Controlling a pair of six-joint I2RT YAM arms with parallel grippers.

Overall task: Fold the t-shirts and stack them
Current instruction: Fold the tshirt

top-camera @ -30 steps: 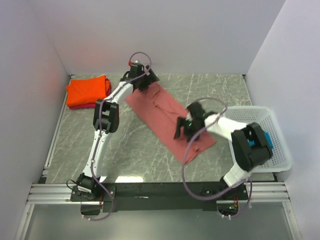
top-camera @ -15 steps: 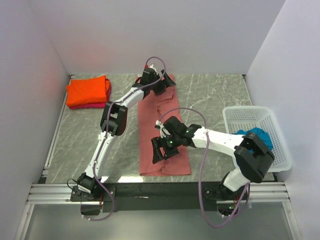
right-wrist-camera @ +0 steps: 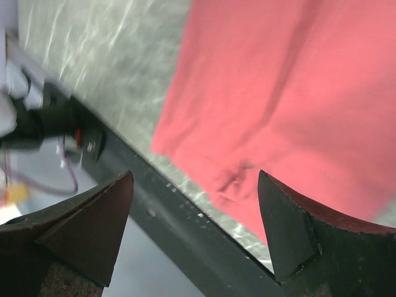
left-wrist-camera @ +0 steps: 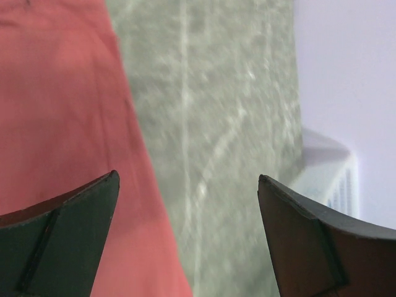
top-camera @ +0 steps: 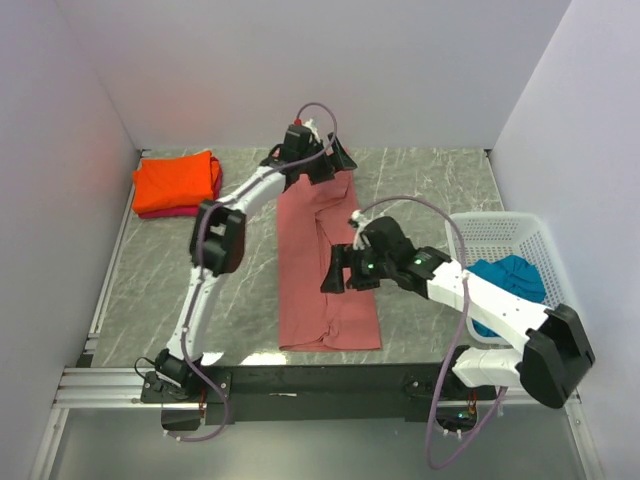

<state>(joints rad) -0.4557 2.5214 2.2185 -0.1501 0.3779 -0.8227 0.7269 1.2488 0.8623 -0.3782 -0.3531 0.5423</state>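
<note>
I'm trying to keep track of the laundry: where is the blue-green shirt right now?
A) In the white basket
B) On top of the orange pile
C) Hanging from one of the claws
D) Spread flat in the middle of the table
A: the teal-blue shirt lies bunched inside the white basket on the right side of the top view.

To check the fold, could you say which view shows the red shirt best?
The top external view: the red shirt shows there at nearly full length, a long strip. The left wrist view shows only one edge, the right wrist view only its near corner.
</note>
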